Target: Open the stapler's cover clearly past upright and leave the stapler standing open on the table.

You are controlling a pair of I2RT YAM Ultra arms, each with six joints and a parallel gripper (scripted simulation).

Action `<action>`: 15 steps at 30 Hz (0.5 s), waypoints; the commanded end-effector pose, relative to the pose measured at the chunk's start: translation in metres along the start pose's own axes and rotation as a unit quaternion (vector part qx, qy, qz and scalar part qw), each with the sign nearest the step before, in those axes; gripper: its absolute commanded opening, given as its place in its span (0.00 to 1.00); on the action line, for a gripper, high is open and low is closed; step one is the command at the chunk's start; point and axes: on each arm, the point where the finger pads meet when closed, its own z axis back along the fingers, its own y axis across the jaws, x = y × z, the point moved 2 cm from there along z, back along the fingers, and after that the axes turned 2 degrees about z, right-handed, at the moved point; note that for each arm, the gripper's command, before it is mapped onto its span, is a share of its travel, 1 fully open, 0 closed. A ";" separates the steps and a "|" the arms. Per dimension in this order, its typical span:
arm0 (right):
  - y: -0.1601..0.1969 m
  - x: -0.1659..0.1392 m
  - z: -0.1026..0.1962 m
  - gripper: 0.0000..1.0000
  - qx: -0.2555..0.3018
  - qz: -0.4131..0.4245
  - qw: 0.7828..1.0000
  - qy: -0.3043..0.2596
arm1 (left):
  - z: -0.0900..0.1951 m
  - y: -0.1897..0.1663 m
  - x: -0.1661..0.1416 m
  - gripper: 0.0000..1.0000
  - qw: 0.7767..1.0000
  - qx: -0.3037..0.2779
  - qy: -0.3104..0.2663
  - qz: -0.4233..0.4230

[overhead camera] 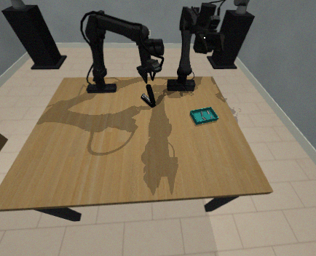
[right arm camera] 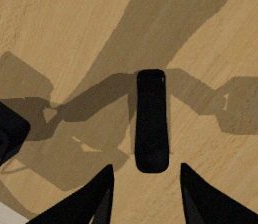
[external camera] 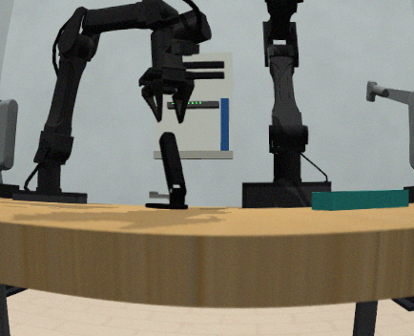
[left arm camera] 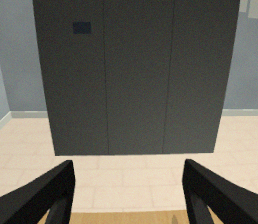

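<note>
So the stapler [overhead camera: 150, 96] [external camera: 173, 170] [right arm camera: 152, 122] is on the wooden surface [overhead camera: 107, 179] [external camera: 207, 222] [right arm camera: 229, 170], cover standing steeply off its base, hinge end down. From the exterior view the cover still tips a bit toward the base's side, so it doesn't look past upright. The right gripper [overhead camera: 149, 80] [external camera: 170, 120] [right arm camera: 146, 171] hangs just above it, jaws apart and released, nothing in them. A teal tray [overhead camera: 204, 121] [external camera: 360, 199] with small bits inside sits well off toward the left arm. The left gripper [overhead camera: 210, 42] [left arm camera: 128, 170] is up high, jaws spread and empty too.
</note>
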 end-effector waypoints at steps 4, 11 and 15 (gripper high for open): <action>-0.002 -0.001 0.027 0.47 -0.007 0.001 1.000 0.010 | -0.001 0.000 -0.001 0.57 1.000 -0.003 -0.005 -0.003; 0.010 0.005 0.017 0.50 -0.032 0.023 0.999 -0.022 | -0.001 0.000 -0.001 0.57 1.000 -0.003 -0.005 -0.003; 0.017 0.011 0.015 0.50 -0.044 0.065 0.995 -0.061 | -0.001 0.000 -0.001 0.57 1.000 -0.003 -0.005 -0.003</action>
